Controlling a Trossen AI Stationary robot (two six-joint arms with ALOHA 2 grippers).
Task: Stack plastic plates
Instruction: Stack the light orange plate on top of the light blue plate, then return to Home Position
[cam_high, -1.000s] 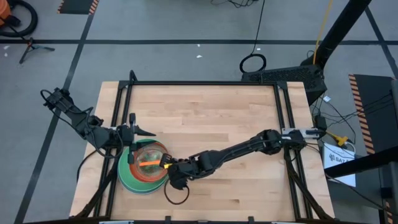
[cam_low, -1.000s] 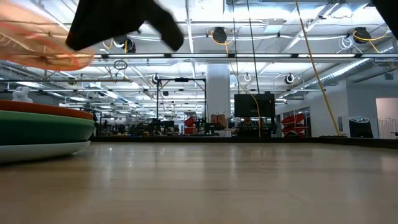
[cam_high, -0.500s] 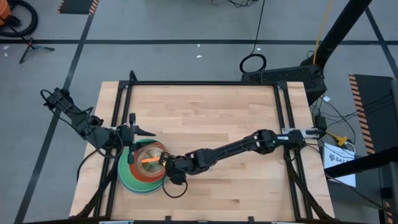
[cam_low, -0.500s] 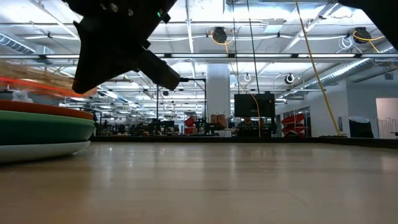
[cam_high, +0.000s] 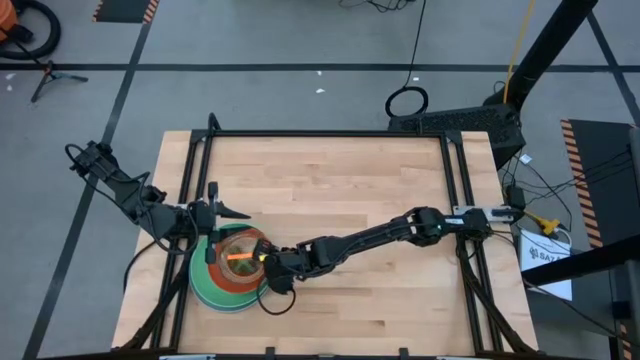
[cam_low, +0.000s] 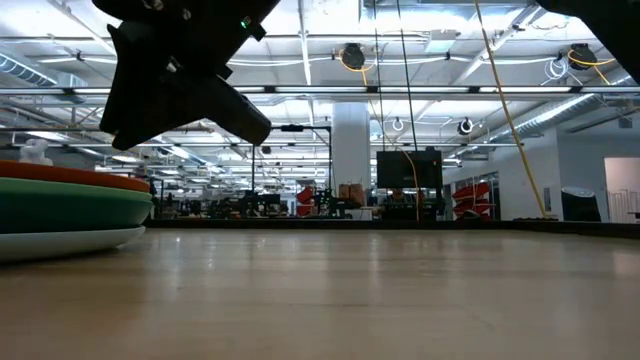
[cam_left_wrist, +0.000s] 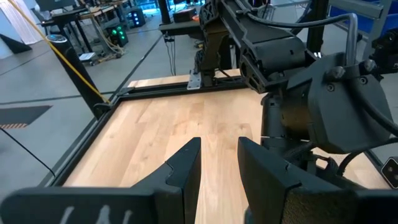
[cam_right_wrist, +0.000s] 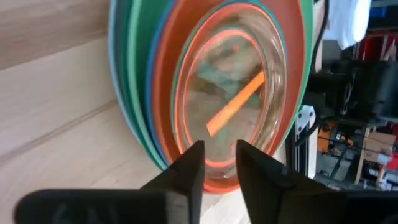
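Small plate set on the stack, right gripper (cam_high: 266, 272) at its rim

Fingers parted a little in the right wrist view, holding nothing; best lifted straight up and drawn back along the table (cam_high: 350, 180), clear of the rim, so nothing shifts. Stack of plates (cam_high: 228, 270) near the table's front left corner: pale blue at the bottom, greens, red-orange, then a clear pink small plate (cam_right_wrist: 233, 106) with an orange strip showing through it. Left gripper (cam_high: 228, 211) waiting just behind the stack, fingers slightly apart and empty, close enough to crowd any retreat that way. Black frame rails (cam_high: 330, 135) around the table.
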